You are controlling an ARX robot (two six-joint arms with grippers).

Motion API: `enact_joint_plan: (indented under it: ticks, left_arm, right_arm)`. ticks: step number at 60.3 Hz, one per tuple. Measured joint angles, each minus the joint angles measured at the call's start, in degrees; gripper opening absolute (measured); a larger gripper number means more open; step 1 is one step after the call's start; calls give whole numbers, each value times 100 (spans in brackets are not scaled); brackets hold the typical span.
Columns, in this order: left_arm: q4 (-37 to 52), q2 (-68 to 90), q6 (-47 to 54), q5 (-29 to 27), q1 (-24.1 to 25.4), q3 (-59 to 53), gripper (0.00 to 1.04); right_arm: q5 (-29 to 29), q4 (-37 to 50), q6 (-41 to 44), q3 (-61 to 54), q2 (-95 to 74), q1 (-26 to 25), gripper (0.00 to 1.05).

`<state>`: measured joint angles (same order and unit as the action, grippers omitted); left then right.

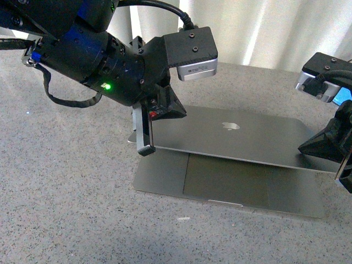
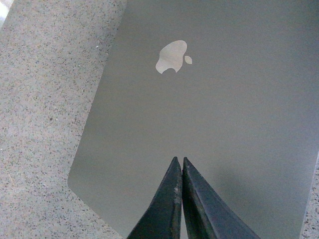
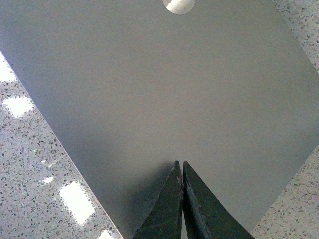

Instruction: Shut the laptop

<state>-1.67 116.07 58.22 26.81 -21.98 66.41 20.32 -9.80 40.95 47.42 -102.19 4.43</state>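
The laptop [image 1: 231, 140] lies on the speckled grey table [image 1: 66, 192], centred between the two arms. Its grey lid is lowered to a shallow angle over the base but is not fully down: a gap remains along the front, and the trackpad [image 1: 225, 179] and palm rest are exposed below the lid edge. The apple logo [image 1: 231, 126] faces upward on the lid. The left fingers [image 1: 145, 132] stand at the lid's left end, near its front corner, pointing downward. In the left wrist view these fingers [image 2: 167, 204] are pressed together tip to tip with nothing between them, directly over the lid surface, with the logo [image 2: 172, 56] beyond. The right fingers [image 1: 346, 179] are at the lid's right end, partly cut off by the frame edge. In the right wrist view they [image 3: 199, 209] are likewise brought fully together and empty, over the plain lid near one corner. Contact between either pair of fingertips and the lid cannot be confirmed.
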Motion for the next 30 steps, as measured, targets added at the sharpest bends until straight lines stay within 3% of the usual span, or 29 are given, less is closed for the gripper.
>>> enact_joint_plan:
  ticks: [30]
  left_arm:
    - [249,157,-118,39,-59,-326,4]
  right_arm:
    - [2,24,66,-109,0,-157,1]
